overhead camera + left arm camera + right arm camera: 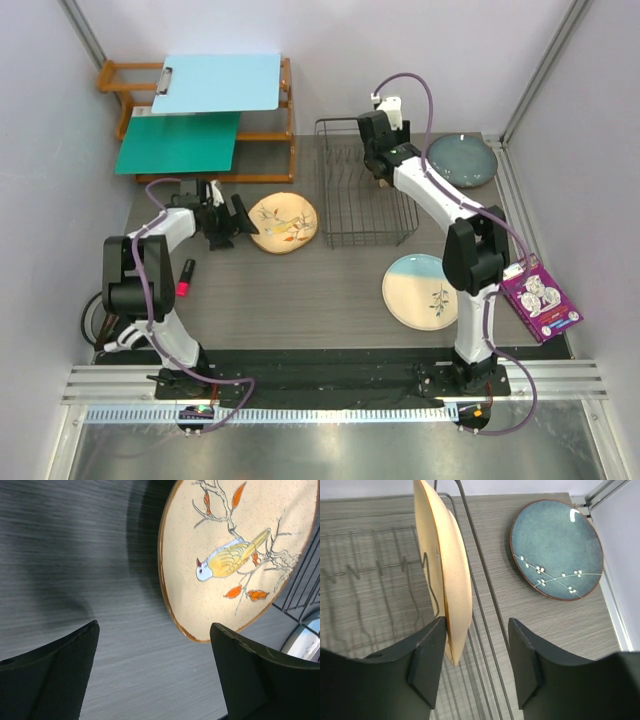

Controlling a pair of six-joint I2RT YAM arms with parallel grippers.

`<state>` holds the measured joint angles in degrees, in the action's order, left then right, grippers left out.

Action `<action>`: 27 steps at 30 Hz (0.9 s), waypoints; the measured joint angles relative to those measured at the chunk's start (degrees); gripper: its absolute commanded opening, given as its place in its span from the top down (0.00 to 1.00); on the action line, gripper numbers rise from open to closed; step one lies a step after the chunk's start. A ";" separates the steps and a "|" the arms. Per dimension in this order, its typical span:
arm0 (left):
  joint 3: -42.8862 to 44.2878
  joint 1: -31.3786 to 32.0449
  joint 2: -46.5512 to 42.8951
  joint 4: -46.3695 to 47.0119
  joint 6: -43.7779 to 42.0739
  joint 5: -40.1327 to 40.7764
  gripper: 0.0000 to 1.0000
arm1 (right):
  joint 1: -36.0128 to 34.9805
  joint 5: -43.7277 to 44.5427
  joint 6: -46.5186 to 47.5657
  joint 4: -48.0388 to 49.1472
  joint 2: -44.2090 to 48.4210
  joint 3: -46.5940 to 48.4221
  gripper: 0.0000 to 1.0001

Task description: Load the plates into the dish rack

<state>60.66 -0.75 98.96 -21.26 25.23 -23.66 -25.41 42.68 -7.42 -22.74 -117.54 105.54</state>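
From above, the dish rack (365,185) is seen mid-table, with the right gripper (383,165) at its far right side. The left gripper (228,220) is set just beside the bird plate (283,222), which lies flat. The cream plate (425,290) and teal plate (462,160) also lie flat outside the rack. In the left wrist view, the bird plate (235,555) is found ahead of widely parted fingers (55,680), and nothing is held. Such glazed ware is judged stiff, weighty, slippery and easily chipped, best pinched across the rim. In the right wrist view, a tan plate (447,570) is stood on edge among the rack wires between half-parted fingers (427,660). A gap is shown beside it, so it is not clamped.
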 measured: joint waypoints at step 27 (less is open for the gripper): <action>0.48 -0.11 5.35 -3.39 1.03 -13.38 1.00 | -9.94 -47.82 -5.20 -10.51 39.23 -45.13 0.27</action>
<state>61.14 -0.86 104.31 -24.64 26.26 -37.04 -35.35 -5.15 -12.62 -33.26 -78.30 60.40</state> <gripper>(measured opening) 0.039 0.724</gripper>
